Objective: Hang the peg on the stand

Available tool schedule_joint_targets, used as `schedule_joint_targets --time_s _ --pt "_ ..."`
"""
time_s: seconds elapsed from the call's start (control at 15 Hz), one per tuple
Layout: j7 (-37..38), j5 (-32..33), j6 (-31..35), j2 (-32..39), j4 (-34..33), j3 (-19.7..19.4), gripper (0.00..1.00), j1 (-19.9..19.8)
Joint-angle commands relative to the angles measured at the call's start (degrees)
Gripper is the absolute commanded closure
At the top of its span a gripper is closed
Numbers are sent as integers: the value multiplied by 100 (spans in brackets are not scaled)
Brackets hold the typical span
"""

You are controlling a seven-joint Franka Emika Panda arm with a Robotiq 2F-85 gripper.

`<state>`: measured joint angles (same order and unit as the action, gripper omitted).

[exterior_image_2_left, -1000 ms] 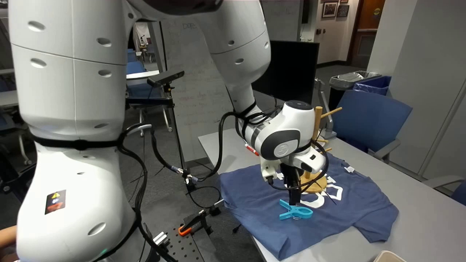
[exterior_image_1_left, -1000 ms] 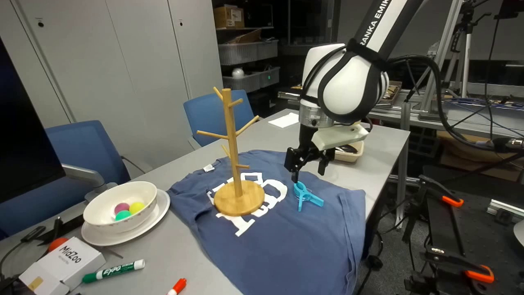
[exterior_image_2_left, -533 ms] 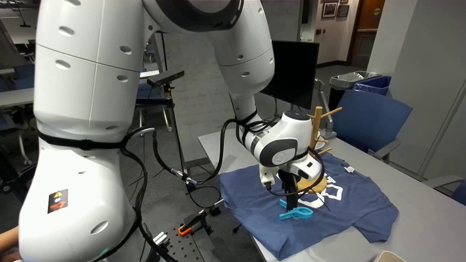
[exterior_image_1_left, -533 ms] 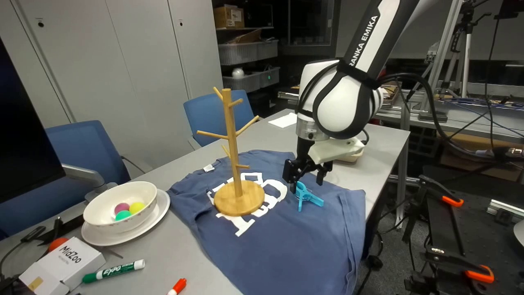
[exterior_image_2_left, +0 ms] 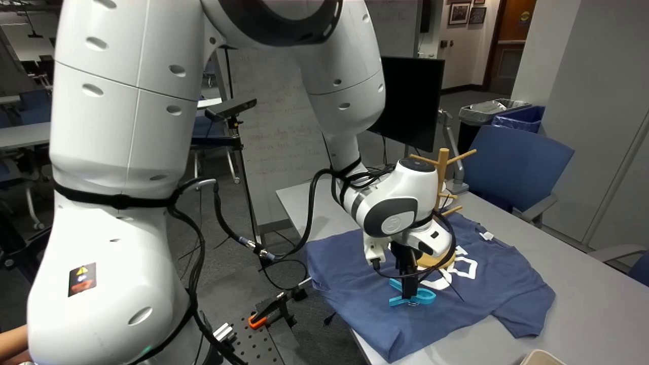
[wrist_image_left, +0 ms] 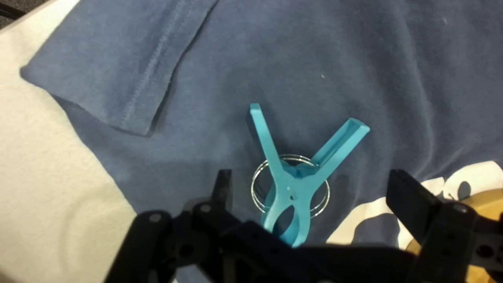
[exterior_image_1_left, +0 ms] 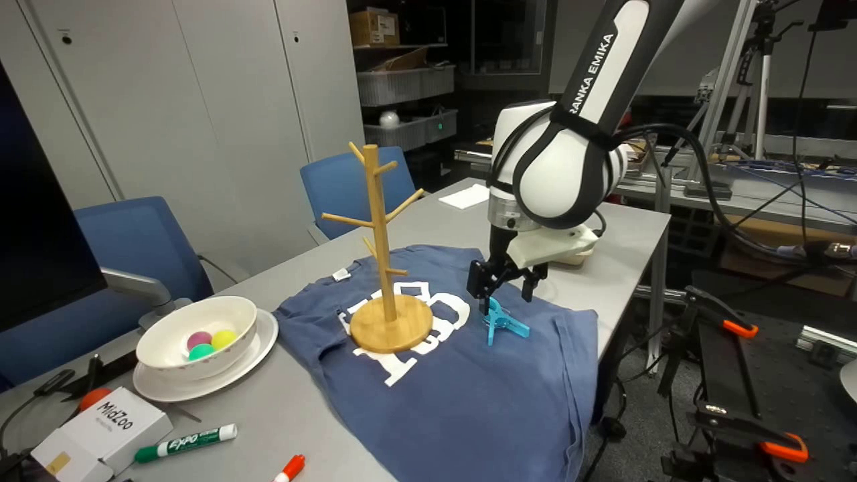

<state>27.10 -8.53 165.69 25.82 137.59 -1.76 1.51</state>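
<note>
End effector lower (nearer the peg)

"RANKA EMIKA" on arm; "MidZoo" on box; "EXPO" on green marker.

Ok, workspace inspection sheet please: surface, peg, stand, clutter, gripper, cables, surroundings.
Surface: grey table, blue T-shirt spread over part of it.
Peg: lying on the T-shirt, not hung.
Stand: upright on the T-shirt.
Hung on stand: nothing seen.
Clutter: bowl holding three balls, on a plate; white box; green marker; red-capped marker.
Gripper: open, jaws wide apart, peg showing between them in the wrist view; contact unclear.
Cables: black cables loop off the robot arm; one passes in front of the gripper in an exterior view.
Surroundings: blue chairs, monitor; apparently a person's arm at an exterior view's edge.
</note>
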Motion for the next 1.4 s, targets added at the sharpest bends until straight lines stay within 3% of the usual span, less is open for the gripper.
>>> schedule_joint_targets --time_s 0.0,0.93,1.0,1.07,1.33 --pt "-130 -248 98 300 -187 -86 0 39" --pt "-249 -442 116 974 -783 -9 0 -140" --pt "-257 -476 114 1006 -810 0 8 -148" --pt "-259 -491 115 1028 -826 -5 26 -139" --pt "-229 -471 110 1028 -822 -58 58 -80"
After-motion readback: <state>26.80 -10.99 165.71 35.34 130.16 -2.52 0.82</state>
